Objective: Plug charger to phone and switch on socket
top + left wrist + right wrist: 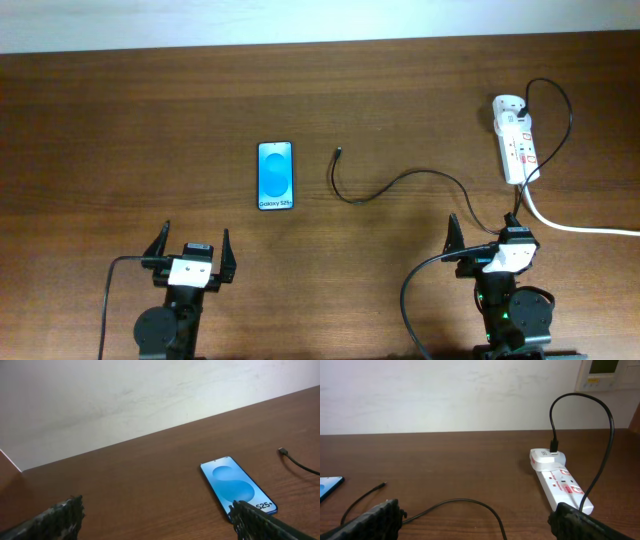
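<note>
The phone (pixel 276 175) lies flat at the table's centre left, blue screen up; it also shows in the left wrist view (pixel 238 484) and its corner in the right wrist view (pixel 329 486). The charger's thin black cable (pixel 400 182) curls from the socket to its small free plug (pixel 339 153), which lies right of the phone and apart from it. The cable also shows in the right wrist view (pixel 465 503). The white socket (pixel 515 140) lies at the far right (pixel 560 481). My left gripper (pixel 190 248) is open and empty near the phone's front. My right gripper (pixel 484 236) is open and empty.
The socket's thick white cord (pixel 580 227) runs off to the right edge. A pale wall (pixel 445 395) stands behind the table's far edge, with a white wall panel (pixel 605 372) at the upper right.
</note>
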Controlling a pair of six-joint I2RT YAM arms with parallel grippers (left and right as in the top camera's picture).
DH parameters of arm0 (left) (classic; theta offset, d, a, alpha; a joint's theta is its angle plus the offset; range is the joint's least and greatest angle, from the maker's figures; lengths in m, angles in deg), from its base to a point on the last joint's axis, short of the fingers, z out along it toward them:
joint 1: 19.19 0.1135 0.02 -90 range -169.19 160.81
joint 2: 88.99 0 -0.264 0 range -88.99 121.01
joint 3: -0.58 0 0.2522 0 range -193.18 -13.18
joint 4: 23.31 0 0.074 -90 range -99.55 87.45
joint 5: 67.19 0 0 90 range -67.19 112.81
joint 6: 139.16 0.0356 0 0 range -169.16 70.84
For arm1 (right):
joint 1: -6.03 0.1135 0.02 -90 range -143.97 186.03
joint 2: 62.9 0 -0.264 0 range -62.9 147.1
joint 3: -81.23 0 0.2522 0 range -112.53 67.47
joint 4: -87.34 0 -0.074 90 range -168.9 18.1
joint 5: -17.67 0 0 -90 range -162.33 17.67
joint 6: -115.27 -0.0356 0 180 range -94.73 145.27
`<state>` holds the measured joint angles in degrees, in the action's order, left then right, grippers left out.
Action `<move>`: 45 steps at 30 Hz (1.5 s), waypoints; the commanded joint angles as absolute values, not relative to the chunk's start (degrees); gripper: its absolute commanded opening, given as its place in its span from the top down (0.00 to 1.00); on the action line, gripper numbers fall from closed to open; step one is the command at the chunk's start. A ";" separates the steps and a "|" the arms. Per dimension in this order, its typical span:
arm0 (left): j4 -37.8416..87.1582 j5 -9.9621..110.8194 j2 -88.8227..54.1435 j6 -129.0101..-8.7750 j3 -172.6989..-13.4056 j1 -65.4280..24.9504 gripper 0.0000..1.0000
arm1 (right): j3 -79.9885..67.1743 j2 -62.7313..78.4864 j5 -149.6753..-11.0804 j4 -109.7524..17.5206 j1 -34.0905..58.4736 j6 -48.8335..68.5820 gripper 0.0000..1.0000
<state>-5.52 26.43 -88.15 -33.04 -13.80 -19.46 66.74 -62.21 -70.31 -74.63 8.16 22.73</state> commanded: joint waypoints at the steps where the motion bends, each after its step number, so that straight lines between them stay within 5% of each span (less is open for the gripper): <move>1: -5.12 26.04 -88.58 -32.38 -13.69 -19.18 0.01 | 67.15 -62.69 -70.40 -74.34 8.25 23.16 0.02; 35: -5.30 28.20 -88.58 -34.30 -13.71 -19.18 0.01 | 67.15 -62.58 -70.40 -74.37 8.25 23.14 0.02; 40: -13.49 26.67 -88.58 -34.28 -13.71 -19.14 0.01 | 67.15 -62.58 -70.40 -74.37 8.25 23.14 0.02; 45: -12.62 35.57 -88.52 -38.46 -14.17 -19.14 0.01 | 67.15 -62.58 -70.20 -74.37 8.25 23.16 0.02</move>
